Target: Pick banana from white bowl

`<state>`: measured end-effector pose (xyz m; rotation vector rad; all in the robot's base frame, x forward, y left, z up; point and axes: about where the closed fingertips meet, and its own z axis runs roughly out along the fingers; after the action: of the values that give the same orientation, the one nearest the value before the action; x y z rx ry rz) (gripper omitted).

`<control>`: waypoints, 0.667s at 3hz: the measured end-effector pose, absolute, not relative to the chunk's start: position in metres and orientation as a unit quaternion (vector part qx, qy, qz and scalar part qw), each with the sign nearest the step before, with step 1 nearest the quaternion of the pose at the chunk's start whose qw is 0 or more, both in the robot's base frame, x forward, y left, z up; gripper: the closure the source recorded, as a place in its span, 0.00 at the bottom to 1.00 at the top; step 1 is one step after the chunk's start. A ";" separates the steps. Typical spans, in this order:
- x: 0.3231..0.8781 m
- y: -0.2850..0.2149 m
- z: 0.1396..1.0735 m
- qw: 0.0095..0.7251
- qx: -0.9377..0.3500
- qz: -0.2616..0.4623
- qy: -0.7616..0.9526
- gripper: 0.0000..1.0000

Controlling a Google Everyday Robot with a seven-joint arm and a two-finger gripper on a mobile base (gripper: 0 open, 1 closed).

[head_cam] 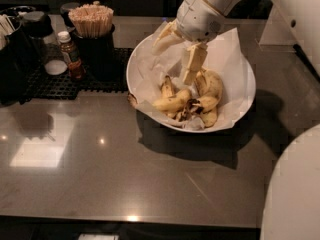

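The white bowl (pixel 247 91) sits on the table (pixel 125 179) at upper centre, lined with crinkled paper (pixel 227 51). It holds a pile of yellow, brown-speckled bananas. The banana (pixel 172 103) lies crosswise at the front left of the pile. The other bananas (pixel 210 86) lie to its right and behind it. Their dark stem ends meet in one clump and are hard to separate. The gripper (pixel 172 63) hangs inside the bowl above the pile. Its jaws are spread: one finger points left over the paper and the other points down, its tip just above the bananas. Whether that tip touches fruit cannot be told. At upper left, a dark cup (pixel 97 54) holds wooden sticks (pixel 91 19) on a black mat (pixel 60 84), beside a small bottle (pixel 70 54). A dark holder (pixel 15 54) is cut off by the left edge.
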<state>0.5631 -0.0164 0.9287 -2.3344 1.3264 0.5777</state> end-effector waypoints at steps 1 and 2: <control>0.549 -0.023 0.945 0.186 -0.827 0.188 0.496 0.20; 0.535 -0.027 0.946 0.179 -0.823 0.194 0.503 0.16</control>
<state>0.5353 -0.0267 0.9457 -2.3266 1.4220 0.5478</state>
